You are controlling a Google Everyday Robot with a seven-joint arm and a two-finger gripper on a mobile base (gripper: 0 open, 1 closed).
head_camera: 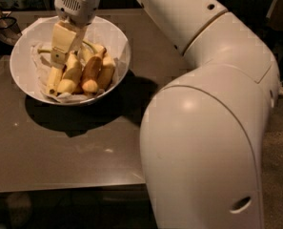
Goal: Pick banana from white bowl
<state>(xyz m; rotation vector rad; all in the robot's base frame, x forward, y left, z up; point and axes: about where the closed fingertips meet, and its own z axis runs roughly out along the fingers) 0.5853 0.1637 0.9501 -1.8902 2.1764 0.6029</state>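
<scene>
The white bowl (22, 75) stands at the far left of the brown table, lined with crumpled white paper and holding several bananas. The banana (72, 72), thick and pale yellow, lies in the middle of the pile, with an orange-tinged one (91, 73) to its right and a slimmer one (52, 82) to its left. A thin greenish stem (43, 50) pokes out to the left beneath the tool. My gripper (61, 51) reaches down into the bowl from above, its tip right at the upper end of the banana.
My bulky white arm (203, 128) fills the right half of the view and hides that side of the table (60, 151). A dark object (0, 25) sits off the table's far left corner. The table's front edge runs along the bottom.
</scene>
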